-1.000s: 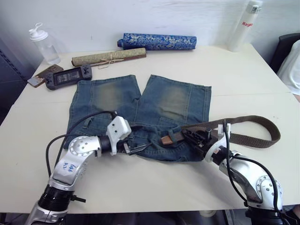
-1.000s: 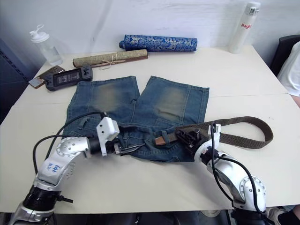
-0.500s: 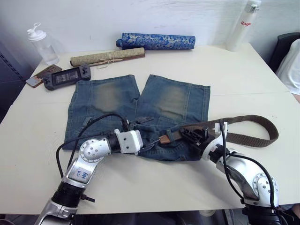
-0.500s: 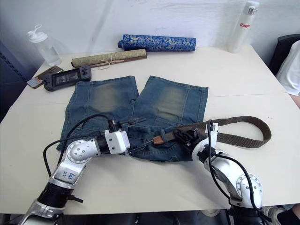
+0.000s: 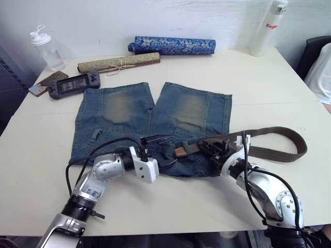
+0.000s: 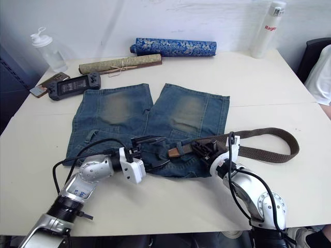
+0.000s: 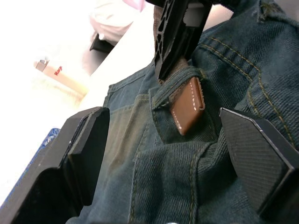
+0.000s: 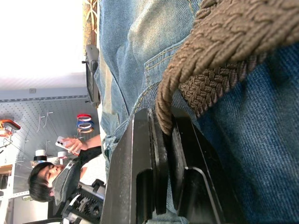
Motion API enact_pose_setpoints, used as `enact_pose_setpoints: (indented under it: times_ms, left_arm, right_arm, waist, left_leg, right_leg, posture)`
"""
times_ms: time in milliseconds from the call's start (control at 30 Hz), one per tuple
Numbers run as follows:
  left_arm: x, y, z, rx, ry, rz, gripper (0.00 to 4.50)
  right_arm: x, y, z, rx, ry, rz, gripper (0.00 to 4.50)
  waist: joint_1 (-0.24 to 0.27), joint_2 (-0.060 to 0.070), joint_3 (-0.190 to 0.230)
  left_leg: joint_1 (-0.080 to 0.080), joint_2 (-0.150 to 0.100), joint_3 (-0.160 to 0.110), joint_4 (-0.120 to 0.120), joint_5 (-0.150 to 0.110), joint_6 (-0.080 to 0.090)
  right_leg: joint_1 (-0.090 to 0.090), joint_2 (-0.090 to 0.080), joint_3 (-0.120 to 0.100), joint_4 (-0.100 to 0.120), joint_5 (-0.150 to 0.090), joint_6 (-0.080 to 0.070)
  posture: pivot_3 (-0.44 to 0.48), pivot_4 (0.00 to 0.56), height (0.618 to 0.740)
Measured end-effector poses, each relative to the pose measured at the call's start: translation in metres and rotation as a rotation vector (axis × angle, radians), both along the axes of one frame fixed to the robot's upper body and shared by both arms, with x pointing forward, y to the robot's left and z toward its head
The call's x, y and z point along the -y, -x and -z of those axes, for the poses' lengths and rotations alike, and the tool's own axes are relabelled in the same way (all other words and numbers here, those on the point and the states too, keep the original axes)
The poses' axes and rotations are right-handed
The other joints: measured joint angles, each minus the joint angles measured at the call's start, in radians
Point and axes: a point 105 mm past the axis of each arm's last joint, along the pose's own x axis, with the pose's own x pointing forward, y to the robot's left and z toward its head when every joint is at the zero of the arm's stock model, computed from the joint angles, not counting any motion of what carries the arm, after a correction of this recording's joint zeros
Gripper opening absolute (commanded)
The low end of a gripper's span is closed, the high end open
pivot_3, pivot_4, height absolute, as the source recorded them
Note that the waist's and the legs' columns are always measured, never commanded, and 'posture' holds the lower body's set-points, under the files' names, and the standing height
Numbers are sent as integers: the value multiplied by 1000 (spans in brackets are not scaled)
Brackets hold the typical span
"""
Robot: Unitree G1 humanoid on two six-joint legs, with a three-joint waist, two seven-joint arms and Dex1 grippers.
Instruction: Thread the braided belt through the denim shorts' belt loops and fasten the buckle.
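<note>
The denim shorts [image 5: 150, 124] are spread flat on the white table [image 5: 269, 88], waistband at the near edge, legs pointing far. Threading is judged to be at an early stage: the belt's reddish-brown leather tip [image 7: 188, 111] has emerged from under a belt loop [image 7: 174, 80] near the middle of the waistband, while most of the braided belt [image 5: 279, 142] lies in a loop on the table to the right of the shorts. The remaining loops are unthreaded, and the buckle cannot be made out, so fastening is left to do.

At the left, the left gripper [image 5: 159, 151] is held low over the waistband with its jaws spread wide. In its wrist view the leather tip is framed between its fingers [image 7: 84, 154], apart from both; nothing is gripped.

To the right of the tip, the right gripper [image 5: 214, 149] rests on the waistband with its jaws drawn tight on the braided belt, the woven strap being pinched between its fingers [image 8: 145, 168] just behind the loop.
</note>
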Motion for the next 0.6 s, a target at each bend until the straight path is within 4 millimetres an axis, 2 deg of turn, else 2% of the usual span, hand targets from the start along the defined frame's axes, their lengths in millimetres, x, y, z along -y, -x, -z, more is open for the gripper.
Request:
enact_pose_setpoints:
  times_ms: [233,300,367,567,600]
  left_arm:
    - [3,-2,2,50,-21,0,4126]
    - [3,-3,3,53,-20,-4,3719]
    - [3,-3,3,54,-19,-7,3076]
    - [3,-4,0,66,-28,-4,371]
    - [4,-5,-3,76,-30,-1,111]
  right_arm:
    - [0,0,0,-1,-2,1,0]
    - [0,0,0,-1,-2,1,0]
    - [0,0,0,-1,-2,1,0]
    - [-1,0,0,0,-1,-3,0]
    - [-1,0,0,0,0,-3,0]
  waist:
    - [0,0,0]
    - [0,0,0]
    - [0,0,0]
    - [0,0,0]
    - [0,0,0]
  left_leg:
    - [0,0,0,0,0,0]
    - [0,0,0,0,0,0]
    - [0,0,-1,0,0,0]
    - [0,0,0,0,0,0]
    - [1,0,0,0,0,0]
  right_leg:
    - [0,0,0,0,0,0]
    - [0,0,0,0,0,0]
    - [0,0,0,0,0,0]
    - [0,0,0,0,0,0]
    - [0,0,0,0,0,0]
  posture:
    - [0,150,637]
    - [0,150,637]
    - [0,150,637]
    - [0,150,637]
    - [0,150,637]
